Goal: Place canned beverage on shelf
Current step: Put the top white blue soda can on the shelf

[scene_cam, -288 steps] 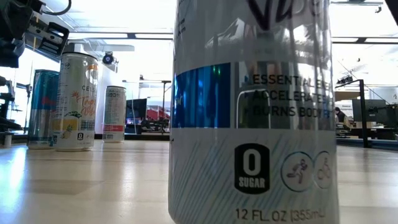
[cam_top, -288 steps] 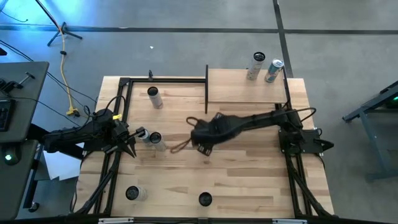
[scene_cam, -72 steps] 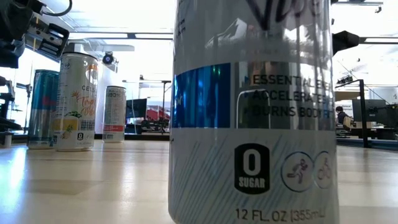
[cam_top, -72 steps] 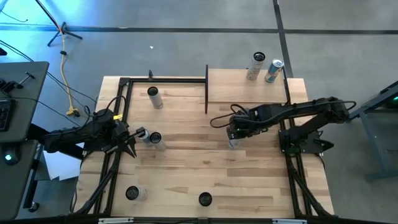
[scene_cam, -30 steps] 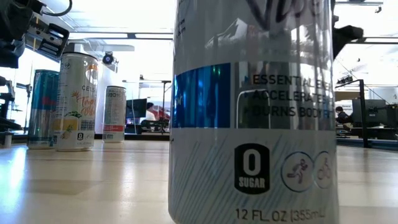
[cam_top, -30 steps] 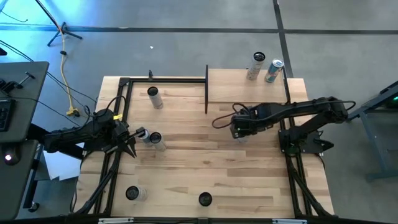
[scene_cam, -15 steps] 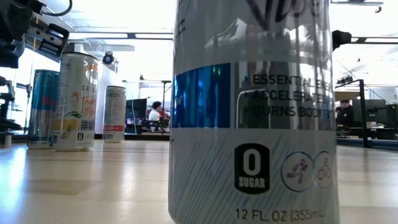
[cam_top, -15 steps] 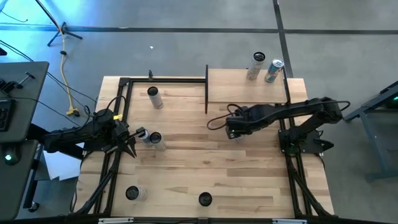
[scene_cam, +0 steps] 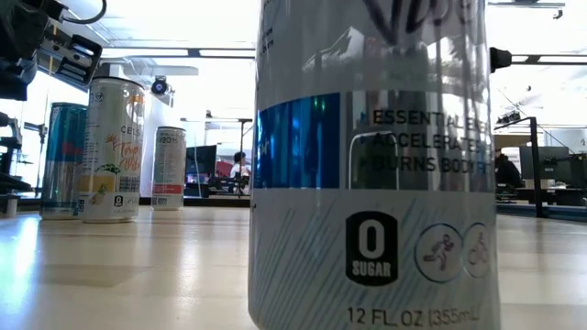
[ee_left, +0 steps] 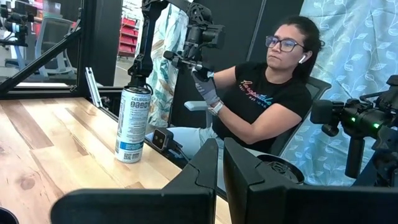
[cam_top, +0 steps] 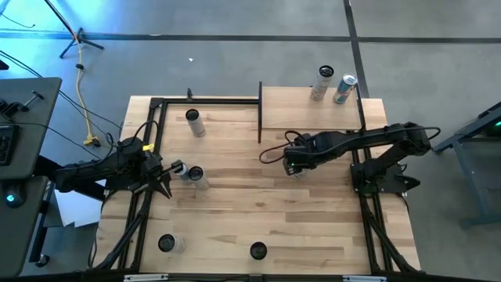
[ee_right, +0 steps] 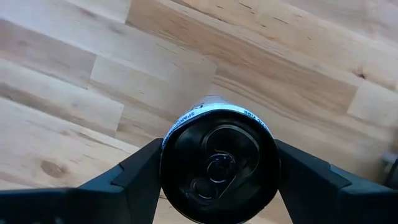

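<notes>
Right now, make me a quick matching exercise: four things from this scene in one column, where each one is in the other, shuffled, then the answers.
Things
1. held can
2. two cans
3. left gripper
4. right gripper

Places or states
A. on the shelf
B. shut, at the table's left edge
C. between the right gripper's fingers
D. over the table just in front of the shelf

Pairs: 1-C, 2-A, 3-B, 4-D

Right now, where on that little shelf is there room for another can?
The shelf is bare across its left and middle; two cans crowd its far right corner. The right gripper holds a can just before it.
</notes>
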Controlling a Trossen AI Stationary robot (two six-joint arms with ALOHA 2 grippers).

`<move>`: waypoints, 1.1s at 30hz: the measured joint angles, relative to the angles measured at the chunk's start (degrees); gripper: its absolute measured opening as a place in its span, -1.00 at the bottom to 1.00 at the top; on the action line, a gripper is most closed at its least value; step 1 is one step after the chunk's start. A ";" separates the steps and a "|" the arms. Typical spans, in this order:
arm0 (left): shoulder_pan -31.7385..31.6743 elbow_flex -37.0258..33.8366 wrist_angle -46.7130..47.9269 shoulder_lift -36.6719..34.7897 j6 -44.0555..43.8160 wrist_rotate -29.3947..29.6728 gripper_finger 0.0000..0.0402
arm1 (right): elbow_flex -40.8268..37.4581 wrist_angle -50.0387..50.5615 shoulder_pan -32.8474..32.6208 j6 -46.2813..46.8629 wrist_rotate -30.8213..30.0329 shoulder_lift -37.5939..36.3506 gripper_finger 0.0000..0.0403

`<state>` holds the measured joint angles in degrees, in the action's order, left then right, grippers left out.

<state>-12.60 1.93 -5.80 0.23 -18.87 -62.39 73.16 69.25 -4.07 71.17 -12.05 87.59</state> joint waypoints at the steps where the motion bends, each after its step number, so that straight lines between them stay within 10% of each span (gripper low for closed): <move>1: -0.02 0.00 0.00 0.00 0.00 0.00 -0.98 | -0.02 -0.38 0.00 -1.07 0.04 0.01 0.28; 21: 0.00 0.00 -0.02 0.02 0.00 0.00 -0.98 | -0.26 2.14 -5.42 15.98 -3.84 0.26 0.94; 33: -0.01 0.00 -0.03 0.02 0.00 0.00 -0.98 | -5.58 1.48 -26.90 36.20 -33.16 2.14 0.97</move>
<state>-12.61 1.93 -5.84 0.25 -18.87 -62.39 67.58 70.73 -30.97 107.36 -45.21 89.74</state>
